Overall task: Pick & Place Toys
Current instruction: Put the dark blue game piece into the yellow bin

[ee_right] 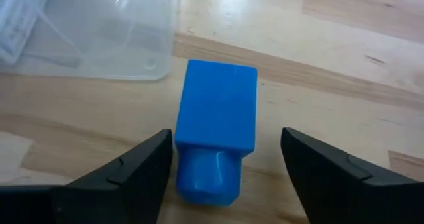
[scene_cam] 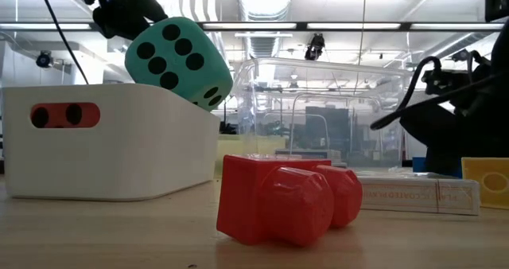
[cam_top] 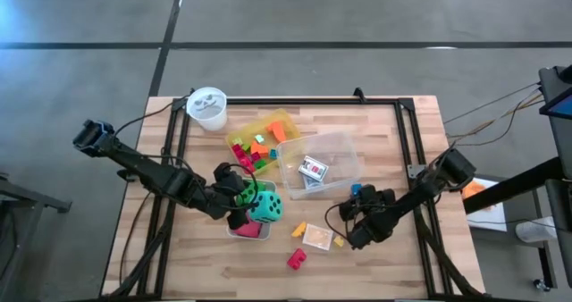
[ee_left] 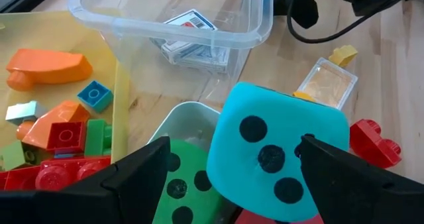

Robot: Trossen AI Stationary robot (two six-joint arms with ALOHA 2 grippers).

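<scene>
A teal dotted die (ee_left: 278,154) lies tilted on top of a green die (ee_left: 182,184) in a small white bin (scene_cam: 111,142), leaning over the bin's rim (scene_cam: 179,62). My left gripper (ee_left: 238,164) stands open around the die, above the bin (cam_top: 239,197). A blue block (ee_right: 215,128) lies on the table by the clear box's near corner (cam_top: 357,191). My right gripper (ee_right: 225,177) is low over it, open, one finger on either side, apart from it. My left gripper comes slanting down from the table's left. One finger (ee_left: 331,164) overlaps the teal die's side (ee_left: 301,128); whether it touches I cannot tell. The other finger (ee_left: 142,168) stands off the die with a gap. The die rests on the green die.
A yellow tray (cam_top: 268,128) holds several small blocks. The clear box (cam_top: 344,150) holds card packs (cam_top: 313,170). A white cup (cam_top: 207,108) stands at the far left. Near the front lie a red block (cam_top: 296,259), a card pack (cam_top: 317,237), an orange block (cam_top: 299,229) and a yellow one (cam_top: 339,241).
</scene>
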